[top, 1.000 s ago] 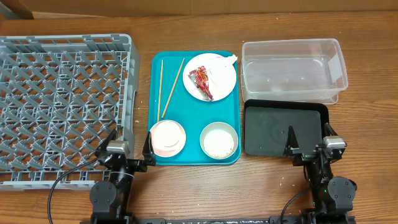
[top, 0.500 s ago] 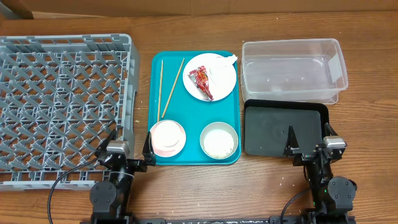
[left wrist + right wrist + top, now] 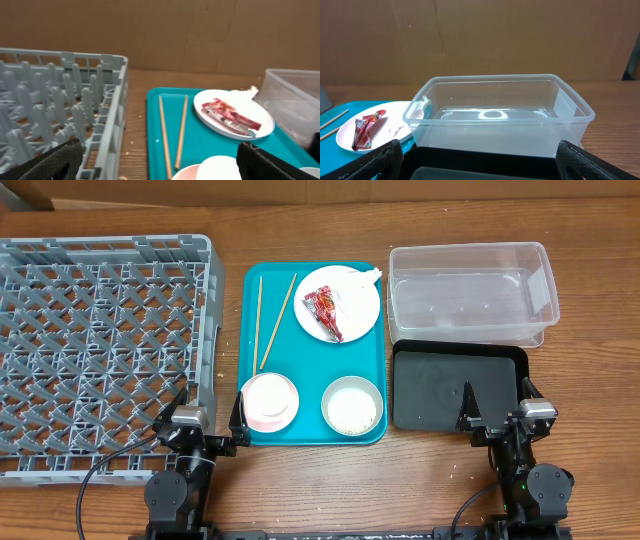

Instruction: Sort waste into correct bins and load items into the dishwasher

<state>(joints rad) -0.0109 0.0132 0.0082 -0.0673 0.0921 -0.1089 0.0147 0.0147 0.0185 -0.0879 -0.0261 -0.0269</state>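
Note:
On the teal tray (image 3: 366,350), a round plate (image 3: 358,320) holds a red wrapper (image 3: 324,313) and a white napkin (image 3: 356,290). Two chopsticks (image 3: 268,320) lie left of it. A pinkish bowl (image 3: 262,405) holds a white cup (image 3: 273,398). A grey-green bowl (image 3: 351,405) holds rice. The grey dish rack (image 3: 100,350) is at the left. The clear tub (image 3: 470,292) and black tray (image 3: 440,385) are at the right. My left gripper (image 3: 208,420) is open at the front between rack and teal tray (image 3: 160,165). My right gripper (image 3: 495,412) is open over the black tray's front edge (image 3: 480,167).
The wooden table (image 3: 420,480) runs along the front, with a few rice grains scattered on it. A cardboard wall (image 3: 480,35) stands behind the table. The rack's wall (image 3: 112,115) is close on my left gripper's left side.

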